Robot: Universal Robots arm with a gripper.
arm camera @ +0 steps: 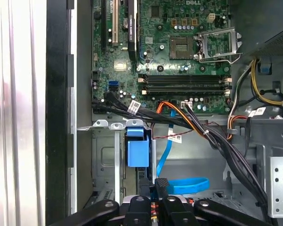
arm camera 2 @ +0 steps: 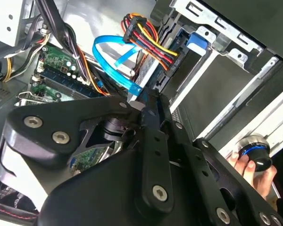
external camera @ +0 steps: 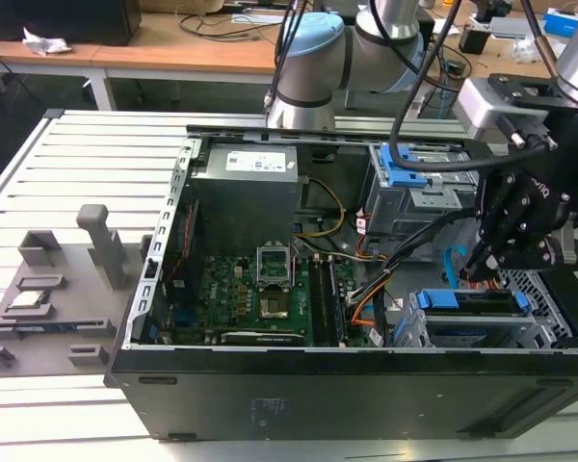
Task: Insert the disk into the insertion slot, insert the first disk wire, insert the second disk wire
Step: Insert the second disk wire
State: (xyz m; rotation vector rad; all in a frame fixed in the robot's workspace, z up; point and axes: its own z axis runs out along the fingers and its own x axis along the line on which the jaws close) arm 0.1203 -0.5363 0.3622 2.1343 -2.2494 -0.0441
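The disk [external camera: 470, 301], silver with a blue carrier, lies in the insertion slot [external camera: 551, 287] at the exterior view's right, inside the open computer case. My gripper [external camera: 484, 258] hangs just above the disk's end, beside a looping blue flat wire [external camera: 452, 267]. In the second wrist view the gripper [arm camera 2: 150, 104] is shut on the end of that blue wire [arm camera 2: 114, 62], close to the disk's blue carrier [arm camera 2: 196, 43]. A bundle of red, yellow and black wires [arm camera 2: 148, 41] ends in a black plug at the disk's edge. The first wrist view shows the blue carrier tab [arm camera: 137, 151], the blue wire [arm camera: 189, 184] and my gripper [arm camera: 161, 187].
The motherboard [external camera: 260, 289] fills the case floor, with black cable bundles [arm camera: 212, 141] crossing toward the drive bays. A taller grey cage with a blue latch [external camera: 414, 183] stands behind. A person's hand [arm camera 2: 249, 165] holds a dark knob beside the case. A grey fixture [external camera: 48, 289] sits at the exterior view's left.
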